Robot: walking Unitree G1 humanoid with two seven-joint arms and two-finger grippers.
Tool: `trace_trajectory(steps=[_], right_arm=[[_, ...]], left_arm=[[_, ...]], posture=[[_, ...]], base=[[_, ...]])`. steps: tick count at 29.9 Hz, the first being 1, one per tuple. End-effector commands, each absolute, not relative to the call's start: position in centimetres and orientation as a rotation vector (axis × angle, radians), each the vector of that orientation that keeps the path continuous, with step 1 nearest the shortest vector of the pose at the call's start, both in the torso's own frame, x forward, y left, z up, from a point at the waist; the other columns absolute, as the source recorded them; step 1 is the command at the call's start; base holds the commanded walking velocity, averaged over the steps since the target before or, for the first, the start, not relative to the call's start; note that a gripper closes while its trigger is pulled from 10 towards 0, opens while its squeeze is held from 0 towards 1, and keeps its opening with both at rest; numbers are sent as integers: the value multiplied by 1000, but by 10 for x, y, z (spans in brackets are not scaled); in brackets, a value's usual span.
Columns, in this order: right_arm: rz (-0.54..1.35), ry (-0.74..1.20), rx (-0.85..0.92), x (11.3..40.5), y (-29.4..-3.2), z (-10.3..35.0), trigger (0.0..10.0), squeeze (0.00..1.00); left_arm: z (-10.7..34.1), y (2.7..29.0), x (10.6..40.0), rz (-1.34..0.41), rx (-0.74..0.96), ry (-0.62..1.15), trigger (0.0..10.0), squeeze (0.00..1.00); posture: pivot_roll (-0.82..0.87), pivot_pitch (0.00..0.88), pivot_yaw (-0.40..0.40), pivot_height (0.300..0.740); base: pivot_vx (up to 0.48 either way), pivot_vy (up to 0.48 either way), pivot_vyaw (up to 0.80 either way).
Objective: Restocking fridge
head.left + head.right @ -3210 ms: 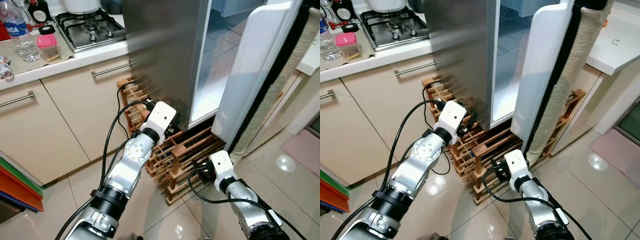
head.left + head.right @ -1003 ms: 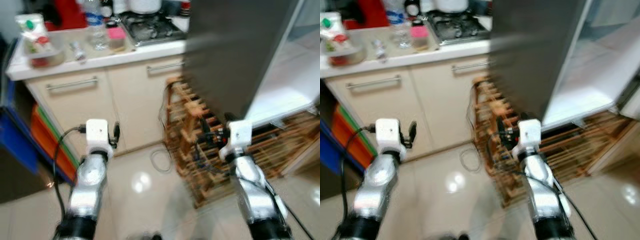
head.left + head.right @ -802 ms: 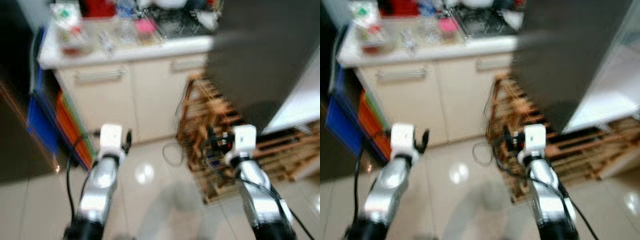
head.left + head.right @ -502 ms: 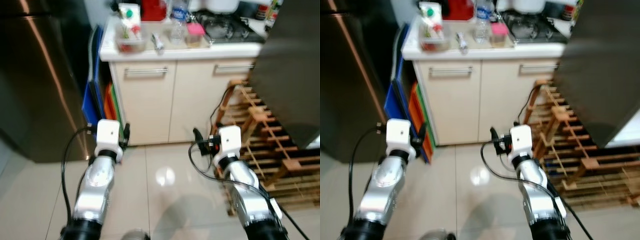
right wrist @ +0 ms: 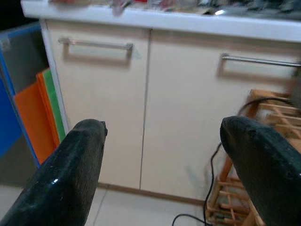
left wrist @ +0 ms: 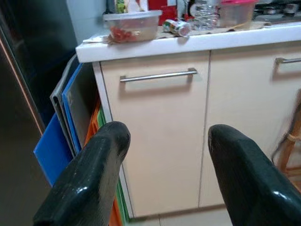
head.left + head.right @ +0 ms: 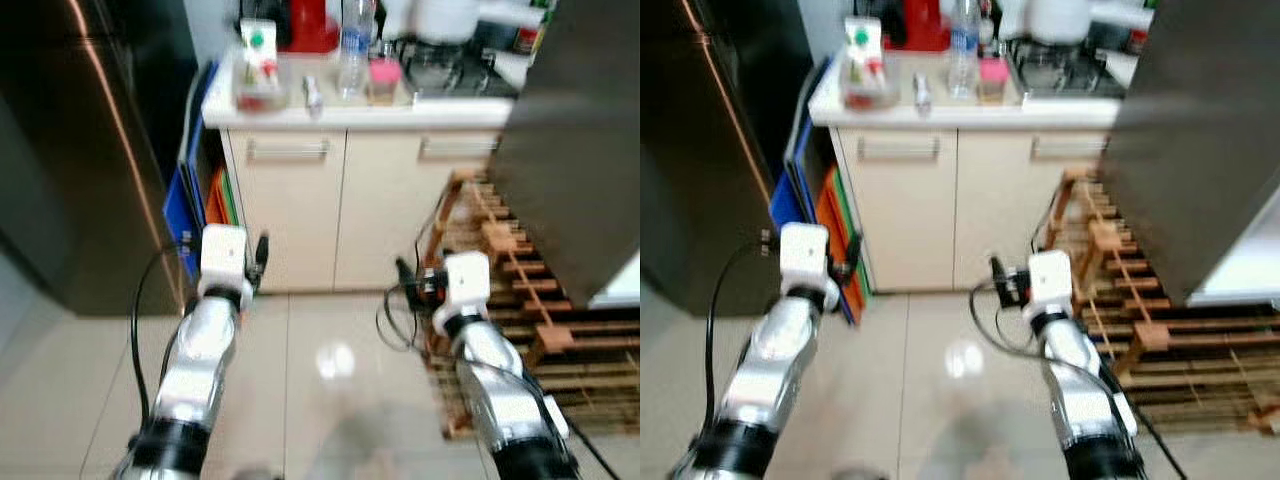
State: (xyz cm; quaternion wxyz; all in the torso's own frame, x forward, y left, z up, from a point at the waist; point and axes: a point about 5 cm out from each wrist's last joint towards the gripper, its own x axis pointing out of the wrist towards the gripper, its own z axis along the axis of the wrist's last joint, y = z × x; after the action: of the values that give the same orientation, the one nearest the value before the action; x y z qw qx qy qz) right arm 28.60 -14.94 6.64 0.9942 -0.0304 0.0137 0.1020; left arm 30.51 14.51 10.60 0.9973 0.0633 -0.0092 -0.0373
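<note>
A: Two grippers hang low in the frame over a pale tiled floor. The left gripper sits at lower left of the head views, the right gripper at lower centre-right, both aimed at the cream cabinets.

B: How do the jaws stand?

A: In the wrist views each pair of black fingers is spread wide with nothing between them. Through the left gap a cabinet door with a metal bar handle shows; through the right gap, two doors and their handles.

B: Where is the fridge?

A: Its dark steel side fills the upper right of the head views, with a strip of white at its lower edge. Whether its door stands open cannot be told from here. A wooden rack stands beneath and beside it, just right of the right gripper.

B: And the stock?

A: On the white counter at upper centre: a clear lidded container holding something red, a small can lying on its side, a clear water bottle and a pink-lidded tub. A gas hob lies further right.

B: What is at the left?

A: A tall dark panel with a copper-coloured streak, and blue, orange and green boards leaning in the gap between it and the cabinets. The head views are slightly blurred.
</note>
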Motion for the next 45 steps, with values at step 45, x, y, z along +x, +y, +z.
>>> trace_trajectory(steps=[45], right_arm=[[199, -121, -5, 311, -126, 110, 10000, 0]], left_arm=[[163, 144, 304, -57, 68, -218, 10000, 0]], posture=[[75, 0, -69, 740]], base=[[376, 42, 0]])
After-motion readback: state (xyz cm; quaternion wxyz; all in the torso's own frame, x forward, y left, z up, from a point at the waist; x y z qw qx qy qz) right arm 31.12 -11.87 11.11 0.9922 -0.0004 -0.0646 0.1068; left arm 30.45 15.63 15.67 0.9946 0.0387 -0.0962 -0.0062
